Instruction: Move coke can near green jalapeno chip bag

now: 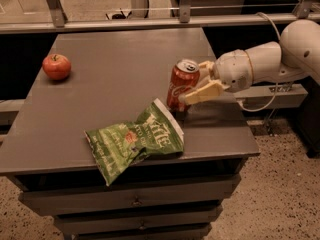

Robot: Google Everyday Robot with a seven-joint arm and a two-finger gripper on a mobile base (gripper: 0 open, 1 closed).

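The small red cylindrical coke can (181, 84), slightly tilted, sits just beside the white end seam of the crumpled foil green jalapeno chip bag (137, 139). The cream two-finger gripper (196, 81) is opening to release it. The can is judged light, smooth and easily dented, so moderate mid-wall pressure suits it.

A grey table (115, 59) fills the middle of the frame, with drawers (100, 204) stacked below its front edge. Speckled floor (280, 194) shows at lower right and lower left. A pale metal rail (125, 23) with upright posts crosses the top, dark space beneath it. The light is dim and warm. The gripper (196, 86) sits right of centre, over the table's right side.
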